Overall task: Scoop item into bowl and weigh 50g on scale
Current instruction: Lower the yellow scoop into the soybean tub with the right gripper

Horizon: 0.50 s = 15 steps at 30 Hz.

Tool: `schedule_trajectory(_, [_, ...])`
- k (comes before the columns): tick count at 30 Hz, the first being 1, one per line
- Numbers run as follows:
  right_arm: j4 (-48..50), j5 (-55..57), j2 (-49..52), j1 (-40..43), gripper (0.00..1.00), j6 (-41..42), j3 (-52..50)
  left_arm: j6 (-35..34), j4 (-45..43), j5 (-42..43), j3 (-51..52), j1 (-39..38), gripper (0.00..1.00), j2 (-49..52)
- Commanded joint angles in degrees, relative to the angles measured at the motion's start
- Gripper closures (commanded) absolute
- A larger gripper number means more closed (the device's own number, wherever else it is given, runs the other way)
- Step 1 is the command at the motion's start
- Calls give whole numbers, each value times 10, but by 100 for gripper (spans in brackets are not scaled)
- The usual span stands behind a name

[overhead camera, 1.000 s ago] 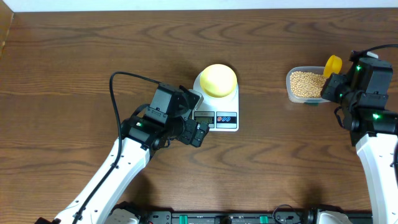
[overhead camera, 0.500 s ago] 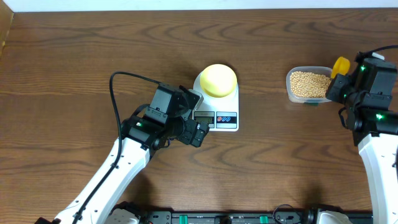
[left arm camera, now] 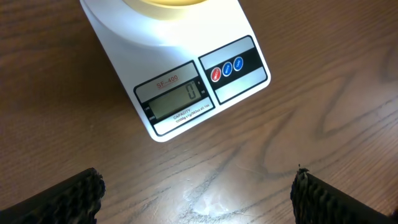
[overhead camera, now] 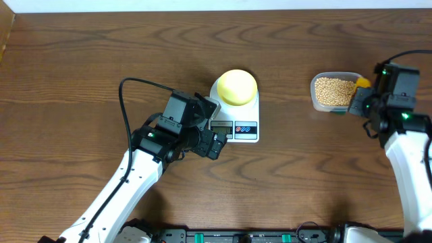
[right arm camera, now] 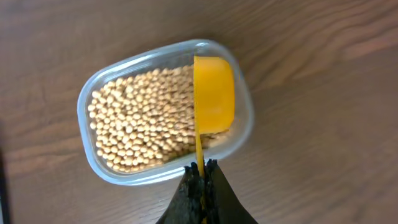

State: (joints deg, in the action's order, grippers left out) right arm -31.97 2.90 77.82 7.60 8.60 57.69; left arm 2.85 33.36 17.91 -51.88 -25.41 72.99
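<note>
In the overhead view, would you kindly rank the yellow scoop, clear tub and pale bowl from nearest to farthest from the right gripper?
1. Yellow scoop, gripped by the right gripper itself.
2. Clear tub, under the scoop at the table's right.
3. Pale bowl, on the scale, mid-table.

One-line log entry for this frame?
phase: scooping | right gripper: shut on scoop, over tub of beans | left gripper: open, near scale | bowl: on scale, looks empty | display: zero

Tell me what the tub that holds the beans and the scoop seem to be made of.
The tub looks like clear plastic: the wood shows through its glossy wall. The scoop seems to be opaque yellow-orange plastic, smooth and slightly shiny.
</note>
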Motion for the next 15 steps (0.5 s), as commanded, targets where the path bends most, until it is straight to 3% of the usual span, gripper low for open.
schedule_trajectory(1, [17, -57, 19, 3, 99, -25, 6, 5, 0, 5, -9, -1, 2, 4])
schedule_trajectory(11, [23, -68, 51, 3, 99, -34, 6, 5, 0, 5, -9, -1, 2, 4])
schedule_trajectory(15, [22, -139, 71, 3, 99, -82, 6, 5, 0, 5, -9, -1, 2, 4])
